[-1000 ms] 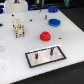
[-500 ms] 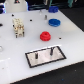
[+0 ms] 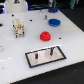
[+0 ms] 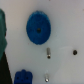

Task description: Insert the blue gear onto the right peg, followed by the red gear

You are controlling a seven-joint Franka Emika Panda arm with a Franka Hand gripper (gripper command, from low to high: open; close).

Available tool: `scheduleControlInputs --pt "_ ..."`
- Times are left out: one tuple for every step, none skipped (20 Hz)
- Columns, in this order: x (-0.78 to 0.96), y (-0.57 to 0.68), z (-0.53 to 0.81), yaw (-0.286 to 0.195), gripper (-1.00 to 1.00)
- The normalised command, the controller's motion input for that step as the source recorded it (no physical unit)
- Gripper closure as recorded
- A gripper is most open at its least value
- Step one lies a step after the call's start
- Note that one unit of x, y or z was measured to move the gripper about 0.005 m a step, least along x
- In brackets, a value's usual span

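The pincer itself shows only in part in either view, so whether it is spread or pressed together cannot be told. In the wrist view the blue gear [image 4: 39, 28] lies flat on the white tabletop [image 4: 65, 25], bare surface all around its toothed rim, with a darker blue object [image 4: 22, 77] apart from it at the frame's edge.

In the exterior view the blue gear [image 3: 54, 22] rests near the far edge, the red gear [image 3: 45, 36] nearer the middle — the two well apart, open room between them. The black-framed plate [image 3: 39, 61] sits close to the near edge; its right peg [image 3: 50, 51] stands upright beside the left pin [image 3: 37, 56], nothing on either. A small pale block [image 3: 18, 27] stands toward the exterior view's left.
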Motion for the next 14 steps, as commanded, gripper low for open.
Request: scheduleControlInputs --pt "-0.47 0.32 -0.46 0.0 -1.0" --pt "-0.43 0.32 -0.47 0.0 -1.0" --pt "-0.42 0.3 -0.48 0.0 -1.0" --pt "-0.38 0.26 -0.48 0.0 -1.0" --pt "-0.4 0.22 -0.52 0.0 -1.0" --pt "-0.4 0.18 -0.51 0.0 -1.0" --pt "-0.41 0.12 -0.54 0.0 -1.0" --pt "-0.38 0.08 -0.53 0.0 -1.0" --pt "-0.37 0.0 -0.51 0.0 -1.0" --pt "-0.35 0.0 -0.54 0.0 -1.0" --pt "-0.33 0.0 -0.52 0.0 -1.0" --pt "-0.35 0.04 -0.53 0.0 -1.0" --pt "-0.36 0.04 -0.51 0.0 -1.0" --pt "-0.36 0.0 -0.48 0.0 -1.0"
